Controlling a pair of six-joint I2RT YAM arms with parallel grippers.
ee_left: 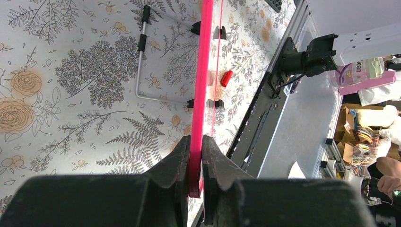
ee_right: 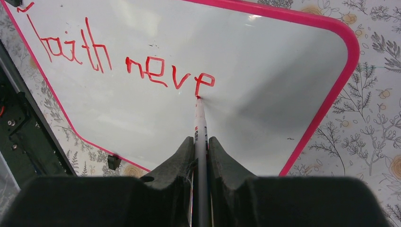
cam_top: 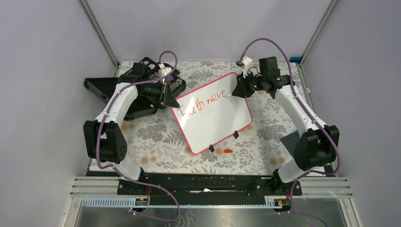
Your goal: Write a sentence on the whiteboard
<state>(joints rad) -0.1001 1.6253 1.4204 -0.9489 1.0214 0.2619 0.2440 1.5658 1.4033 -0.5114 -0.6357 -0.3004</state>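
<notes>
The whiteboard [cam_top: 217,120] lies tilted on the floral table, white with a red-pink rim and two black clip feet; red writing reads "Faith neve" and a further stroke. My left gripper [cam_top: 171,101] is shut on its rim at the left corner; the left wrist view shows the pink rim [ee_left: 203,71] edge-on between the fingers. My right gripper [cam_top: 235,92] is shut on a white marker [ee_right: 200,127], whose red tip touches the board [ee_right: 265,85] at the foot of the last letter.
A red marker cap [cam_top: 228,151] lies on the table by the board's near feet, also in the left wrist view [ee_left: 226,78]. A black compartment case [cam_top: 142,87] sits at the back left under the left arm. A dark mesh patch [cam_top: 289,140] lies at right.
</notes>
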